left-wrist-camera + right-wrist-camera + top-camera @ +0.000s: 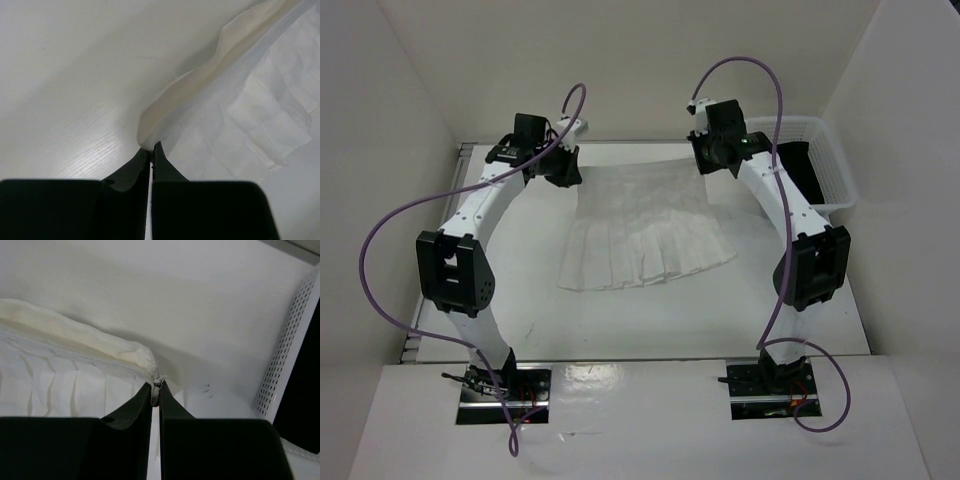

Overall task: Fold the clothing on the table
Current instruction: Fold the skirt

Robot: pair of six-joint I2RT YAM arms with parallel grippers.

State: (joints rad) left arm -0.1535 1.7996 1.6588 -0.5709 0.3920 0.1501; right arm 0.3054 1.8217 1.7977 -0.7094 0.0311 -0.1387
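Observation:
The clothing [640, 225] is a thin white pleated skirt, fanned out mid-table with its hem toward the arms. Its far waistband edge is lifted between both grippers. My left gripper [563, 172] is shut on the waistband's left corner [146, 140]; the fabric [240, 100] trails away to the right. My right gripper [708, 160] is shut on the waistband's right corner with the zipper end [156, 382], and the cream waistband [75, 335] stretches off to the left above the pleats [50, 390]. The table [520, 300] lies below.
A white mesh basket [825, 165] holding something black stands at the back right, close beside the right gripper; its perforated wall [287, 355] shows in the right wrist view. White walls enclose the table on three sides.

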